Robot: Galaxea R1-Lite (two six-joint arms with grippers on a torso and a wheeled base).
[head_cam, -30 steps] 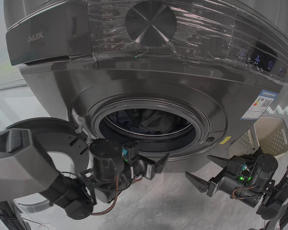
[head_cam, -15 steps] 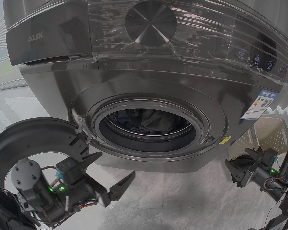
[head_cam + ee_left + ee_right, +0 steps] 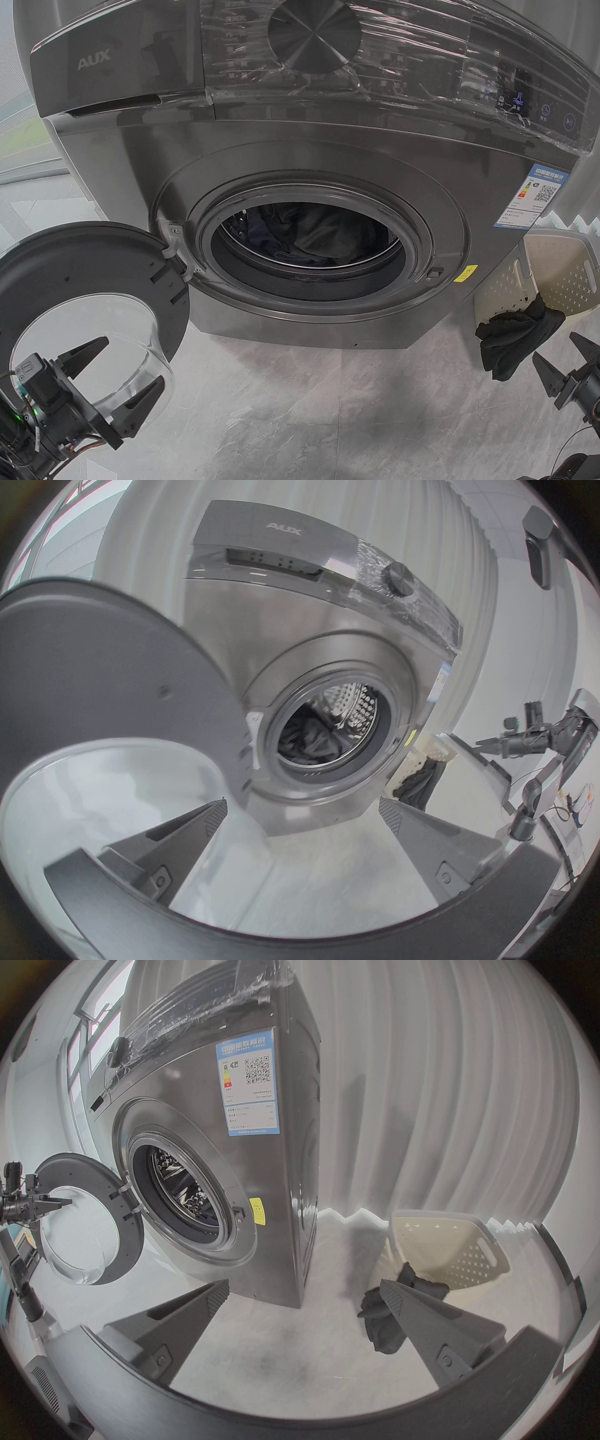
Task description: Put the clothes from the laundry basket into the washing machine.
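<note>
Right of the grey steel washing machine (image 3: 312,144), a black cloth garment (image 3: 515,334) hangs off the cream perforated basket (image 3: 565,275), nearest my right gripper (image 3: 552,345), jaws apart.

washing machine (image 3: 350,144) 1 | basket (image 3: 565,275) 1 | pincers (image 3: 134,361) (image 3: 554,347) 2 | draped garment (image 3: 515,334) 1

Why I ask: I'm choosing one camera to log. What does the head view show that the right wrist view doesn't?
Head view alone: dark clothes inside the drum. Right wrist view alone: the washing machine's side wall. Both: the open door, the laundry basket with a black garment hanging out of it, and the open left gripper.
</note>
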